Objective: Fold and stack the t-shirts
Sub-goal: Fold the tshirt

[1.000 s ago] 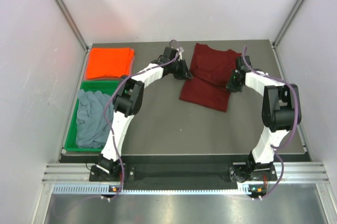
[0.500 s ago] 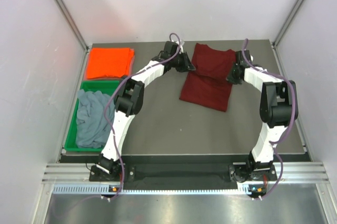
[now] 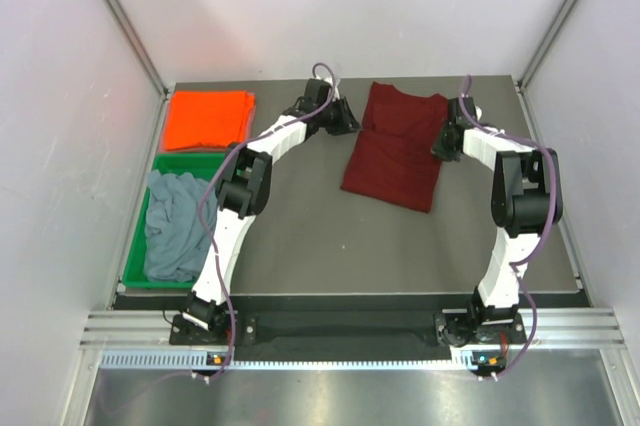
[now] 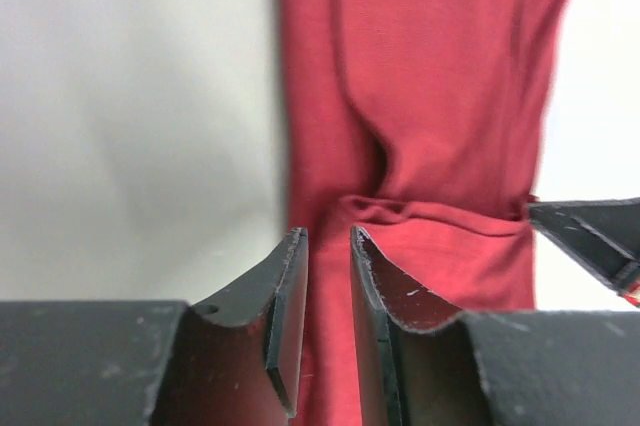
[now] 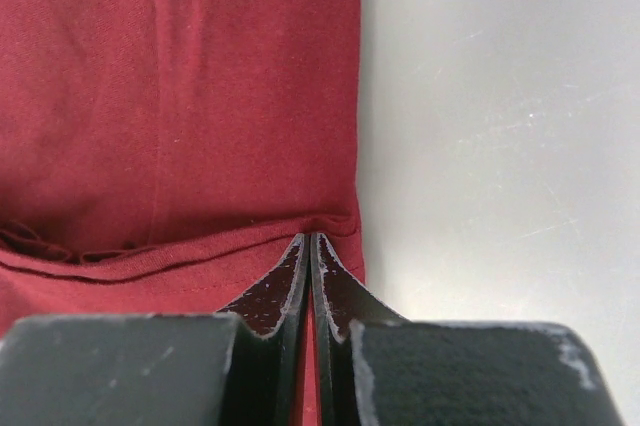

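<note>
The dark maroon t-shirt [image 3: 393, 151] lies at the back middle of the table, its lower part doubled over the upper. My left gripper [image 3: 352, 124] sits at the shirt's left edge. In the left wrist view the jaws of that gripper [image 4: 328, 234] stand a little apart over maroon cloth [image 4: 420, 96], with nothing pinched. My right gripper [image 3: 441, 145] is at the shirt's right edge. It [image 5: 310, 236] is shut, with a sliver of the maroon hem [image 5: 180, 264] between its fingers. The orange t-shirt [image 3: 208, 118] lies folded at the back left. The grey-blue t-shirt [image 3: 175, 221] lies crumpled in the tray.
The green plastic tray [image 3: 140, 236] stands at the left edge, just in front of the orange shirt. White walls and metal corner posts [image 3: 120, 16] close in the table. The right gripper's tip [image 4: 590, 236] shows at the right of the left wrist view.
Both grippers moved toward the back of the table along the maroon shirt's edges, and the fold flattened. The left gripper's jaws have parted; the right stays shut.
</note>
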You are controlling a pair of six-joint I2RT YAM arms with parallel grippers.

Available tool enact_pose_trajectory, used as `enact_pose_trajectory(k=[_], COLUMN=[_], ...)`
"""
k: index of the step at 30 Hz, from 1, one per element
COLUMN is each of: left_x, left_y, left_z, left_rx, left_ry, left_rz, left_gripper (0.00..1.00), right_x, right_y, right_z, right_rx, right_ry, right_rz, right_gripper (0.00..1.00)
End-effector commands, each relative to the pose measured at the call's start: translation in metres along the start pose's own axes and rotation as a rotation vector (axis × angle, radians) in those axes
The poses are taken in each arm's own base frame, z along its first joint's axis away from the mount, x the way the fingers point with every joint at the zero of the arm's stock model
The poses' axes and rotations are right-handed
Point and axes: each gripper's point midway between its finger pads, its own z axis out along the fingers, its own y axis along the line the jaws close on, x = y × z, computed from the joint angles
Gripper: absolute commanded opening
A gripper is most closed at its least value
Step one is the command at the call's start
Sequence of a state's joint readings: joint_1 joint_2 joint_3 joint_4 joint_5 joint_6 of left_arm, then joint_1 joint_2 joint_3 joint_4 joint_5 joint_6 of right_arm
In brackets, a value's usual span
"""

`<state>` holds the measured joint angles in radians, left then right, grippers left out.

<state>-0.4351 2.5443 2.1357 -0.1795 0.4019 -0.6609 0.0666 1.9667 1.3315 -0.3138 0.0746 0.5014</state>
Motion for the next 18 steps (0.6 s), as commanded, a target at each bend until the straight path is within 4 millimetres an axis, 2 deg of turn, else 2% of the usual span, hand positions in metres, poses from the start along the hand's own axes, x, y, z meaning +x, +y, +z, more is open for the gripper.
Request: enact_pose_trajectory(k=[1,8,11,12,13,14,15,16,17,18], left_x=[-0.032,-0.022,-0.013,-0.011,-0.006,-0.010,0.000,0.003,0.000,0.005], left_y=[-0.020,-0.031,-0.023,-0.021,-0.016,-0.020,-0.007,-0.005,-0.013,-0.011], left_z=[-0.026,-0.029,-0.035,-0.038,-0.041,-0.050,-0.055,-0.060,-0.072,-0.076], left_rx=[-0.007,0.005,-0.044,-0.059,-0.078,-0.085,-0.136,-0.147,-0.141,-0.145], left_ry=[-0.089,-0.061,-0.025,-0.018,-0.004,-0.011,0.012,0.021,0.012,0.021], left_rz=[0.077,0.105,0.098,0.103,0.121,0.136,0.133,0.154,0.168,0.171], left_gripper=[0.29,0.29,0.29,0.29,0.30,0.31,0.33,0.34,0.37,0.37], right_x=[-0.030,-0.032,-0.039,-0.041,-0.046,-0.047,-0.050,-0.050,-0.050,-0.039], right_y=[0.000,-0.006,0.006,0.009,0.014,0.018,0.024,0.026,0.026,0.028], right_z=[-0.003,-0.006,-0.013,-0.017,-0.027,-0.034,-0.047,-0.054,-0.060,-0.066], right_rx=[0.012,0.046,-0.008,-0.023,-0.048,-0.064,-0.095,-0.107,-0.111,-0.135], right_ry=[-0.079,-0.093,-0.091,-0.088,-0.097,-0.091,-0.091,-0.085,-0.081,-0.036], right_rz=[0.027,0.036,0.014,0.008,-0.003,-0.006,-0.009,-0.016,-0.021,-0.026], right_gripper=[0.01,0.01,0.03,0.05,0.11,0.14,0.18,0.25,0.27,0.30])
